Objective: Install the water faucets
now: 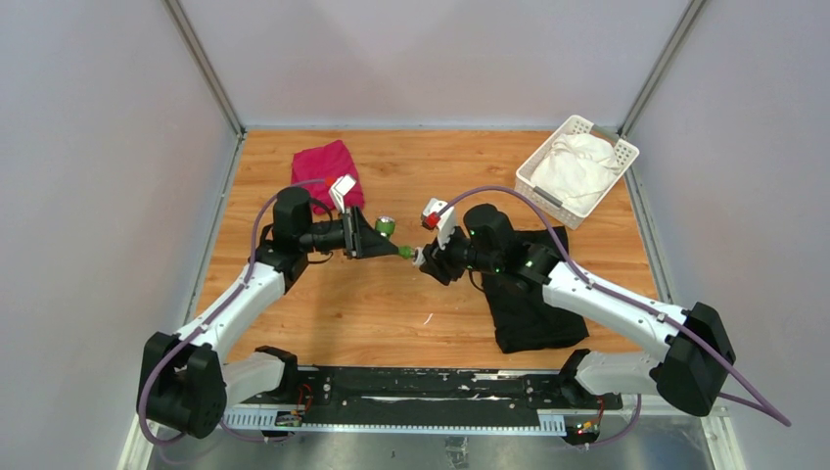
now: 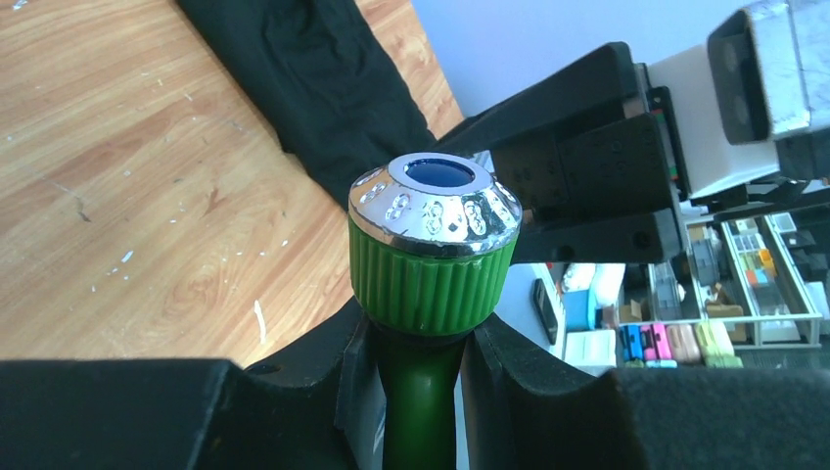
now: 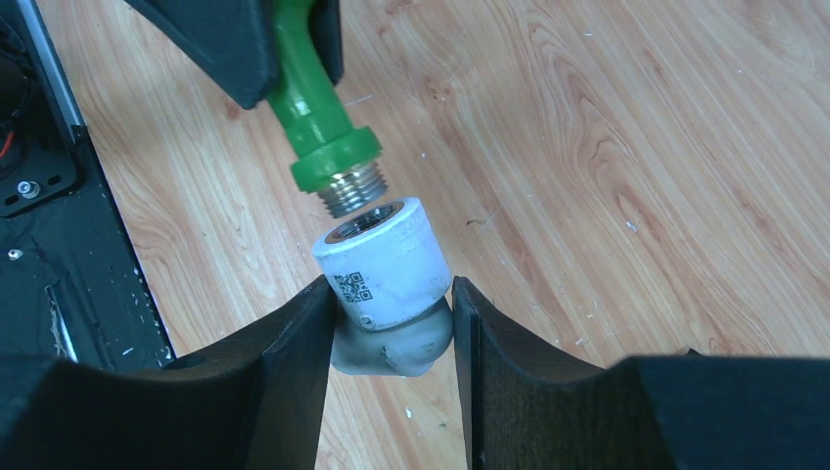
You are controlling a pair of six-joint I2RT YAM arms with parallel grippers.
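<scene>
The green tap (image 2: pixel 431 264), clamped in my left claw (image 2: pixel 416 372) above the table (image 3: pixel 607 147), has its thread just at the mouth of the QR-coded white fitting (image 3: pixel 384 262) clamped in my right claw (image 3: pixel 391 328).

Bright, even light falls from above in all three views, leaving only faint, soft shadows on the worktop (image 1: pixel 391 304). The chrome cap of the green tap (image 2: pixel 431 284) shows speckled glare in the left wrist view. The white fitting (image 3: pixel 387 259) is sharp; both wrist views blur at their dark bottom edges.
</scene>
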